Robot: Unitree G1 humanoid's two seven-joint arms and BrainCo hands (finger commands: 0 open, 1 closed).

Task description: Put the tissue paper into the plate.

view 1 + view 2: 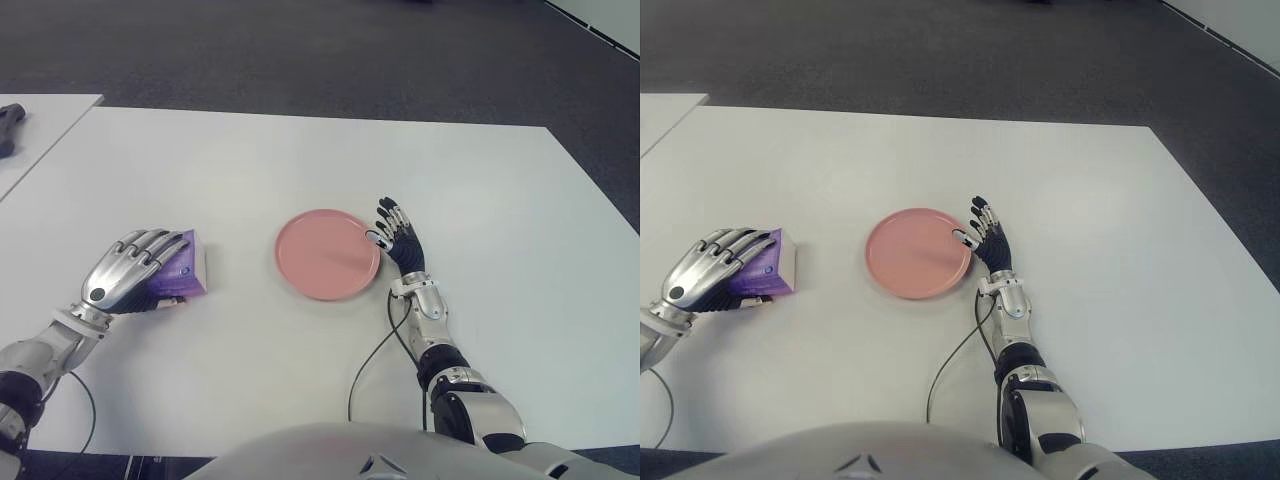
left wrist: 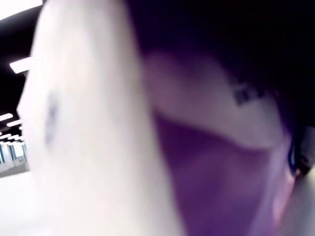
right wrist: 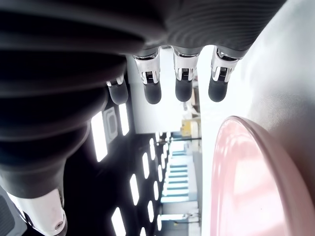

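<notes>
The white table point(image 1: 300, 150) fills most of both eye views, with dark carpet point(image 1: 300, 50) beyond its far edge and a second white table point(image 1: 35, 120) just beside its left edge, carrying a dark object point(image 1: 8, 125) that is only partly in view. Near the middle of the main table, somewhat toward the near edge, lies the round pink plate point(image 1: 327, 254), flat and with nothing in it. The right hand point(image 1: 397, 240) stands just beside the plate's right rim, fingers point(image 3: 182, 81) extended and relaxed, holding nothing; one fingertip shows over the rim, though contact cannot be told. A black cable point(image 1: 375, 355) runs from that arm's wrist across the table toward the near edge. Toward the left edge, well apart from the plate, lies the tissue paper point(image 1: 183, 270), a purple pack on the tabletop. The left hand point(image 1: 130, 270) lies over it from the near-left side, silver fingers curled across its top in a grasp, with the pack's right end showing past the fingertips. The left wrist view is filled with blurred purple and white from the pack close against the palm.
</notes>
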